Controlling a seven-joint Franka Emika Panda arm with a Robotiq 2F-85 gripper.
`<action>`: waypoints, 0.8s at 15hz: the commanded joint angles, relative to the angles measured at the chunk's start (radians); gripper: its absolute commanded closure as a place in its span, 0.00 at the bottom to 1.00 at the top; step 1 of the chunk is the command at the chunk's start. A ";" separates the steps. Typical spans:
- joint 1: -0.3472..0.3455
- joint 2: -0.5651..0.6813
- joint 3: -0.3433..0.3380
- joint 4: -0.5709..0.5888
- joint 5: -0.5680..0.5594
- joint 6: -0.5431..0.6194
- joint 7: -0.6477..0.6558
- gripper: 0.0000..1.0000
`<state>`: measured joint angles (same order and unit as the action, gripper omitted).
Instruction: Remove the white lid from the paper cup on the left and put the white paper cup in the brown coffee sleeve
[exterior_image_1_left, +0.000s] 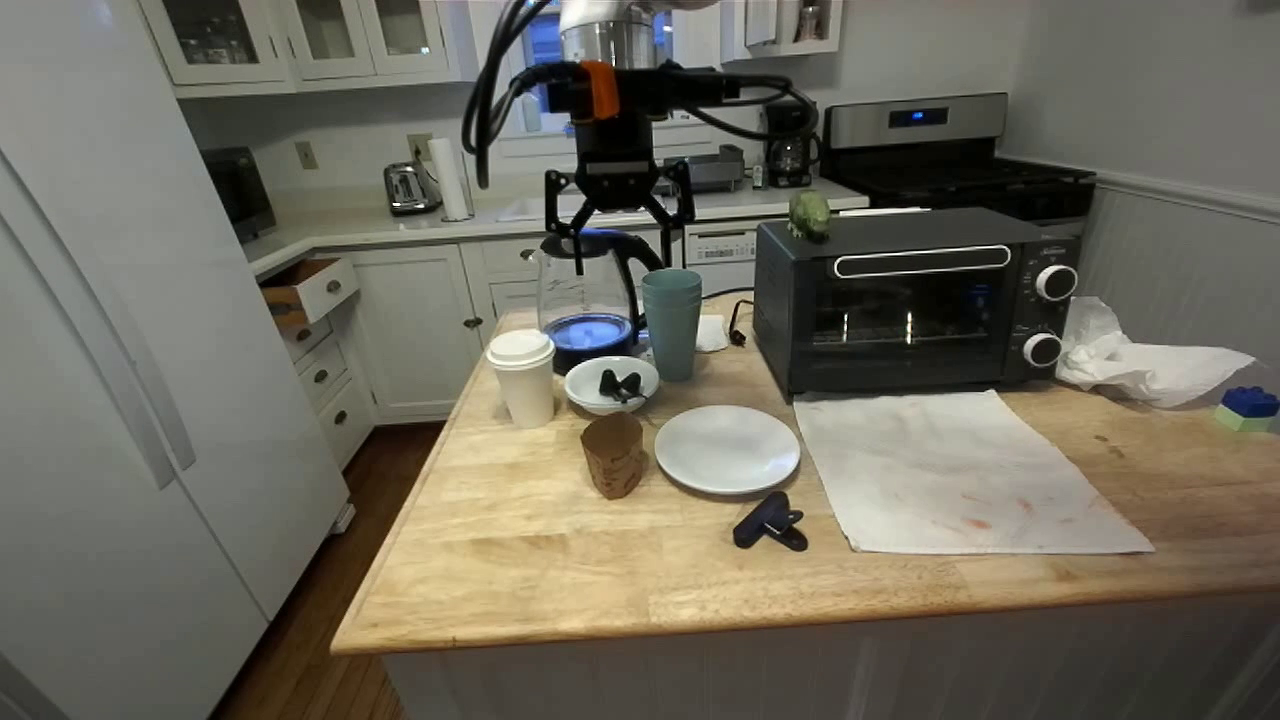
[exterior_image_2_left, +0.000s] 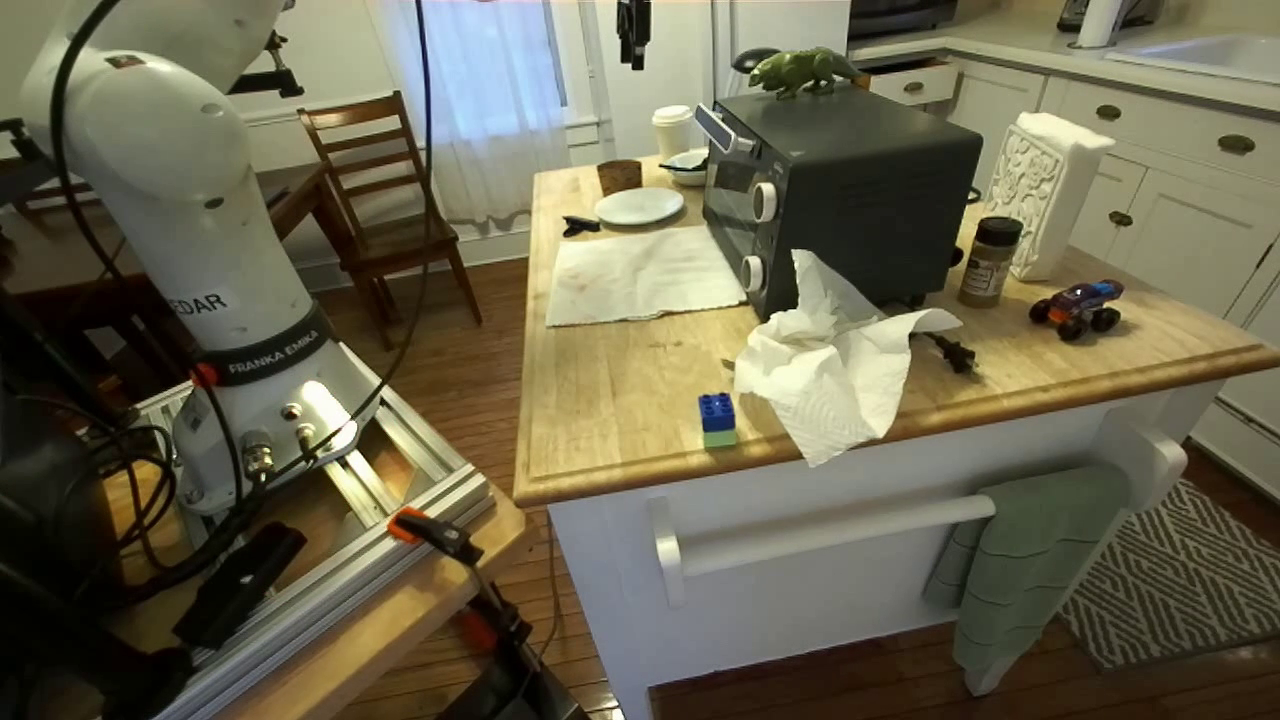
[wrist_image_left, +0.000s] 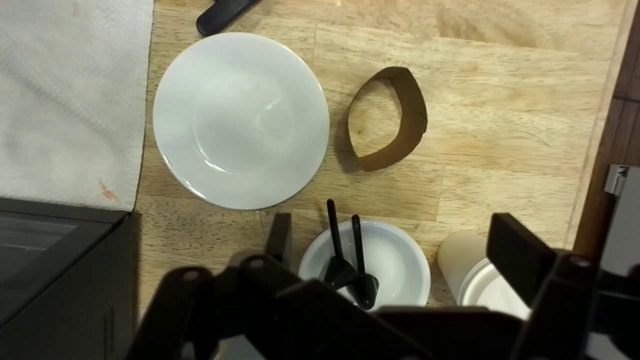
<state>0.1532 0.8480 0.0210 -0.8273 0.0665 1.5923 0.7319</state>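
Note:
The white paper cup (exterior_image_1_left: 525, 395) stands upright near the table's left edge in an exterior view, with the white lid (exterior_image_1_left: 520, 346) on its mouth. In the wrist view, the cup (wrist_image_left: 459, 257) and lid (wrist_image_left: 492, 290) are partly hidden behind the right-hand finger. The brown coffee sleeve (exterior_image_1_left: 613, 455), a bent cardboard ring, stands on the wood nearer the front; from above, the sleeve (wrist_image_left: 413, 117) looks hollow and slightly squashed. High over the table hangs my gripper (exterior_image_1_left: 622, 264), jaws wide apart and holding nothing. Seen from the wrist, the gripper (wrist_image_left: 391, 220) spans the bowl below.
A white bowl (wrist_image_left: 400, 265) with black scoops sits beside the cup. Behind are a glass kettle (exterior_image_1_left: 585, 290) and stacked green tumblers (exterior_image_1_left: 672, 325). A white plate (exterior_image_1_left: 727, 450), black clip (exterior_image_1_left: 770, 522), paper towel (exterior_image_1_left: 960, 470) and toaster oven (exterior_image_1_left: 900, 310) lie to the right.

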 joint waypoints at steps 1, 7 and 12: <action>0.000 0.012 0.000 0.008 -0.002 0.023 -0.008 0.00; 0.052 0.187 0.005 0.143 -0.006 0.170 0.067 0.00; 0.116 0.294 -0.062 0.226 -0.079 0.403 0.140 0.00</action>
<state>0.2359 1.0611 0.0035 -0.7161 0.0353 1.9185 0.8177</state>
